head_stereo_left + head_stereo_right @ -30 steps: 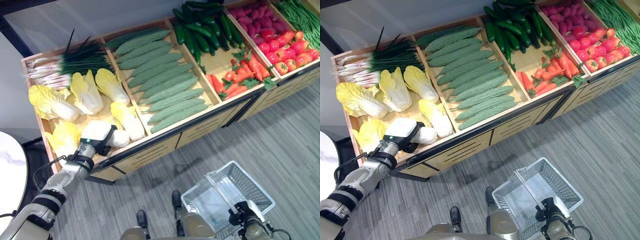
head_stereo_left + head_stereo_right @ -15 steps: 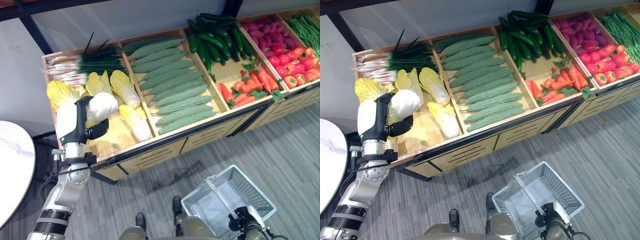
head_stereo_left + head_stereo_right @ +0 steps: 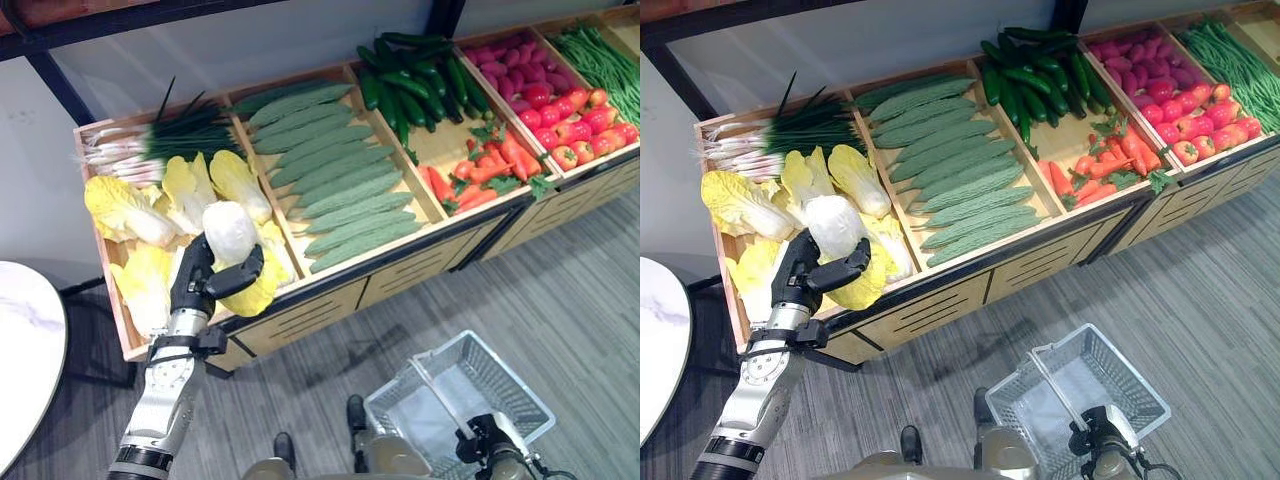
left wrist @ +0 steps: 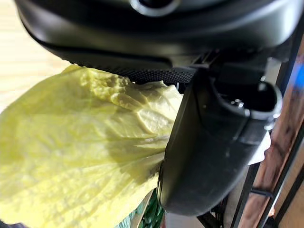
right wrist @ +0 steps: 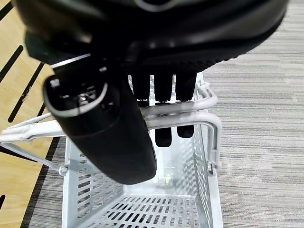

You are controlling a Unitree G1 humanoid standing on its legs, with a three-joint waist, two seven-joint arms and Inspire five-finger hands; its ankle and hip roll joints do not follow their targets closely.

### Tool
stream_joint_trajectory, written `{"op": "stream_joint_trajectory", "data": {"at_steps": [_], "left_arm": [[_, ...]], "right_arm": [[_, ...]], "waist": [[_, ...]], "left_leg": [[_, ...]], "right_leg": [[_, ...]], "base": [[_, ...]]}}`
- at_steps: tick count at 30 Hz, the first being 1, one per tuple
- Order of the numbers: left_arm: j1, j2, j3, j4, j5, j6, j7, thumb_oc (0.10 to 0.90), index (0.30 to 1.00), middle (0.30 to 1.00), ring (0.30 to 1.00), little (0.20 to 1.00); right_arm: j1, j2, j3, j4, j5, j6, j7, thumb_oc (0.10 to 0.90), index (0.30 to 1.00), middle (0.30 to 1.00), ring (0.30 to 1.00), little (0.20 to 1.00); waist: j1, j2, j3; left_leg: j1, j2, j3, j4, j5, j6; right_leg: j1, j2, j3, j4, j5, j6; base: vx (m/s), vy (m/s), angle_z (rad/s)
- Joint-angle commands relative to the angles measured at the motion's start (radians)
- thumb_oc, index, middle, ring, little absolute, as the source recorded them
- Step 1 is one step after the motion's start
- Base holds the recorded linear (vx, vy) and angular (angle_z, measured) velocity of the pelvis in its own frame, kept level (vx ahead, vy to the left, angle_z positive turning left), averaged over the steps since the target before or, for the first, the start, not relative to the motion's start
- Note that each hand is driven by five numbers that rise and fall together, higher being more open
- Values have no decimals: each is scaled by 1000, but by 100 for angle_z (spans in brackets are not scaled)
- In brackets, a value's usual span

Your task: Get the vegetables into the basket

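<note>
Lifted clear of its bin a moment ago, the cabbage (image 3: 232, 235) now hangs above the stand's (image 3: 300, 300) front edge, the left hand (image 3: 198, 280) curled round it. Nearest, the right hand (image 5: 161, 118) hooks the basket's (image 3: 510, 385) handle. Farther off, gourds (image 3: 340, 180) fill their bin. Loose leaves could slip through that grip mid-swing, missing the basket.

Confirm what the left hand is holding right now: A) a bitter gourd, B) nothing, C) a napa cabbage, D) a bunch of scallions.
C: the left hand has its fingers and thumb curled round a napa cabbage, lifted above the leftmost crate, while the right hand grips the basket handle.
</note>
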Motion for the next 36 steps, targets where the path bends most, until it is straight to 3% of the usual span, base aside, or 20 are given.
{"op": "stream_joint_trajectory", "data": {"at_steps": [1, 5, 10, 14, 15, 16, 17, 19, 23, 25, 30, 36], "left_arm": [[-73, 57, 12, -135, -38, -155, -31, 400, 300, 300, 300, 300], [-104, 78, -13, -166, -67, -160, -63, 400, 300, 300, 300, 300], [-131, 93, -36, -168, -84, -164, -73, 400, 300, 300, 300, 300], [-154, 103, -49, -158, -87, -181, -76, 400, 300, 300, 300, 300], [-157, 110, -44, -153, -87, -183, -76, 400, 300, 300, 300, 300], [-161, 116, -40, -148, -85, -185, -72, 400, 300, 300, 300, 300], [-161, 123, -33, -141, -81, -182, -70, 400, 300, 300, 300, 300], [-147, 118, -23, -142, -77, -175, -72, 400, 300, 300, 300, 300], [-125, 118, -8, -156, -76, -166, -86, 400, 300, 300, 300, 300], [-113, 127, 12, -156, -69, -167, -86, 400, 300, 300, 300, 300], [-128, 110, -9, -148, -73, -163, -89, 400, 300, 300, 300, 300], [-188, 73, -81, -124, -94, -154, -102, 400, 300, 300, 300, 300]], "right_arm": [[-3, -41, 1, 22, -3, -18, -16, 400, 300, 300, 300, 300], [-8, -50, -19, 22, 8, -17, -20, 400, 300, 300, 300, 300], [1, -56, -27, 9, 7, -16, -17, 400, 300, 300, 300, 300], [-16, -49, -25, -14, 9, -10, -13, 400, 300, 300, 300, 300], [-24, -44, -19, -16, 9, -9, -13, 400, 300, 300, 300, 300], [-31, -38, -15, -21, 13, -10, -12, 400, 300, 300, 300, 300], [-38, -33, -6, -20, 9, -12, -10, 400, 300, 300, 300, 300], [-40, -28, -6, -1, -2, -8, -12, 400, 300, 300, 300, 300], [-38, -30, -9, 8, -5, -9, -18, 400, 300, 300, 300, 300], [-41, -29, -5, -6, -1, -12, -21, 400, 300, 300, 300, 300], [-9, -49, -3, -43, -16, -15, -19, 400, 300, 300, 300, 300], [52, -94, -63, -53, 20, -14, -36, 400, 300, 300, 300, 300]], "waist": [[2, -58, -50], [-1, -77, -24], [-14, -81, -19], [-45, -100, -2], [-43, -103, -3], [-37, -97, 6], [-11, -83, 5], [14, -73, -4], [35, -72, -38], [55, -87, -49], [22, -74, -50], [-17, -39, -27]], "left_leg": [[-30, 48, -36, 34, -3, -48], [-118, 30, -35, 160, -52, -41], [-137, 15, -18, 191, -74, -26], [-143, -15, 62, 173, -80, -5], [-155, -9, 83, 172, -72, -2], [-161, 6, 109, 182, -76, 2], [-172, 19, 148, 177, -72, 12], [-177, 31, 199, 157, -53, 19], [-156, 35, 246, 127, -61, 10], [-142, 42, 310, 129, -56, 3], [-120, 86, 341, 117, -2, -39], [-143, 147, 301, 161, 52, -99]], "right_leg": [[74, -126, 30, 6, -57, 90], [53, -150, 41, 16, -40, 96], [8, -166, 66, 63, -36, 111], [-90, -190, 142, 62, 135, 180], [-117, -187, 143, 71, 133, 181], [-127, -184, 104, 98, 103, 172], [-113, -194, -6, 172, 18, 135], [-70, -203, -106, 249, -51, 119], [10, -205, -145, 280, -113, 123], [54, -200, -193, 199, -121, 126], [78, -141, -189, 119, -156, 95], [103, -89, -163, 93, -184, 47]], "base": [[-64, -2, -4], [-67, 45, -4], [-54, 114, -8], [-131, 158, -41], [-186, 106, -95], [-253, 172, -111], [-231, 202, -113], [-179, 157, -119], [-9, 41, -83], [-11, -113, -72], [11, -236, -61], [-22, -274, -12]]}}
